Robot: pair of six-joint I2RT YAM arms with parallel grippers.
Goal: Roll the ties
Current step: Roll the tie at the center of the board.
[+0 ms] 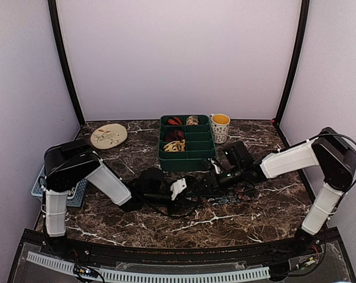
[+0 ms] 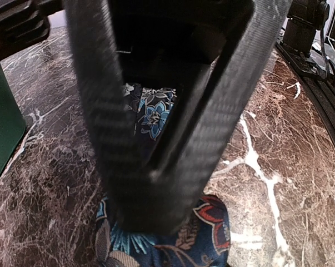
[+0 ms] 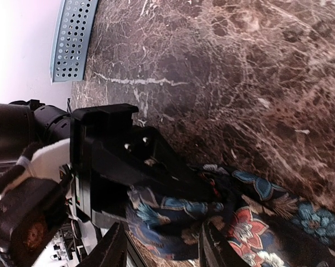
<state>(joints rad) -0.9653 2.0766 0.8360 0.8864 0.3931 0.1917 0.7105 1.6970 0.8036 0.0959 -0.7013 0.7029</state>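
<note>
**Floral tie caught between two hands**

The dark blue floral tie (image 3: 250, 219) lies bunched on the marble counter (image 1: 266, 218), about midway between the two arms. The left hand (image 2: 150, 189) is clenched on the tie's folded end, its fingers drawn close together over the cloth. Just beside it, the right hand (image 3: 159, 250) stands released, fingers apart with fabric showing between them. Further back, rolled ties (image 1: 174, 145) fill several compartments of a green tray (image 1: 186, 167), and a cup (image 1: 220, 127) stands at the tray's right.
</note>
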